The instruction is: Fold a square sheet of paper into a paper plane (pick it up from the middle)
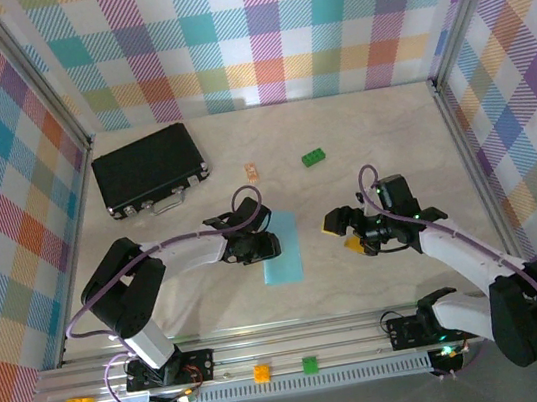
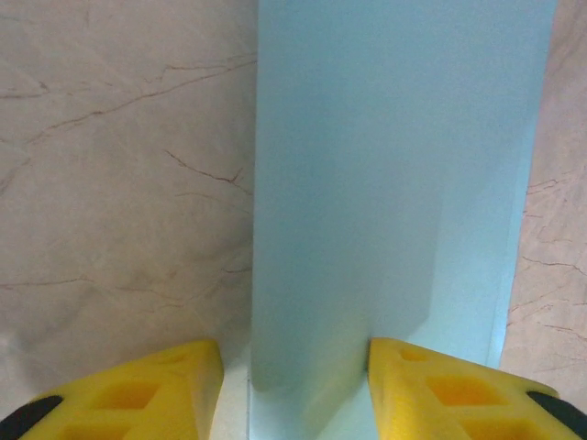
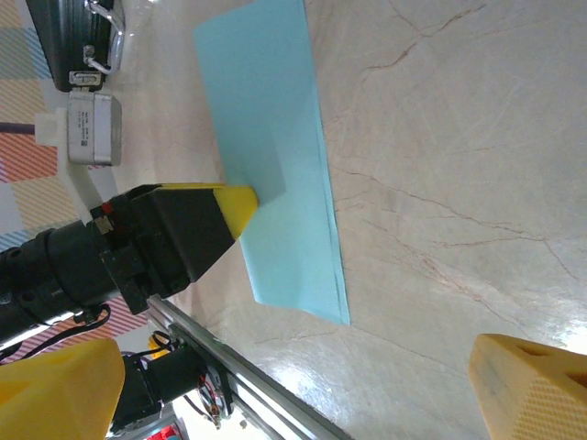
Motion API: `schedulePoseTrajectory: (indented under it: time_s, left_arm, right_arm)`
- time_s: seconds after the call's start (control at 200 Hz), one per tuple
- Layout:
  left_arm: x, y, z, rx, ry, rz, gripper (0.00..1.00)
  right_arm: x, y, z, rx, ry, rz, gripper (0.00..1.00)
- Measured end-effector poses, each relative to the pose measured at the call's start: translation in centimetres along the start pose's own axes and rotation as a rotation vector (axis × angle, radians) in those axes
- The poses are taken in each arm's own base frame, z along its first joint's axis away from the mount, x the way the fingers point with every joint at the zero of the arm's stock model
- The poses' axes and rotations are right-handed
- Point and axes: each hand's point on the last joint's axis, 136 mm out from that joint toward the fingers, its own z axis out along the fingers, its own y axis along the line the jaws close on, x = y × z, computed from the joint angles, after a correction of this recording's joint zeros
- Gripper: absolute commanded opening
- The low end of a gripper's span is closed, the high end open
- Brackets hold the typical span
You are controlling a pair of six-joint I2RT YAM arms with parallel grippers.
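Marble tabletop (image 1: 360, 137), plaid walls. Blue sheet (image 1: 285, 255) lies mid-tabletop, folded to a long strip. Left gripper (image 1: 267, 246) is at its left edge, jaws partly apart, the fold between the fingertips (image 2: 431, 385). Right gripper (image 1: 346, 234) is spread wide, just right of the sheet, not touching it.

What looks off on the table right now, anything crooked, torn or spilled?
Nothing torn or spilled. The square sheet of paper lies folded into a narrow strip, with the left hand at its edge. A green brick and a small orange piece lie loose beyond it.
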Motion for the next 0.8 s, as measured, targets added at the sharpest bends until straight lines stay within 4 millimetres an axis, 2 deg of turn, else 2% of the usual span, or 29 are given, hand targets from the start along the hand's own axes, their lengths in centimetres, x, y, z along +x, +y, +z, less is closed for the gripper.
schedulePoseTrajectory:
  time_s: [0.8]
  left_arm:
    - [-0.03,0.12,0.53,-0.059,0.054,-0.013,0.50]
  right_arm:
    - [-0.19,0.27,0.47,0.011,0.011,-0.005,0.98]
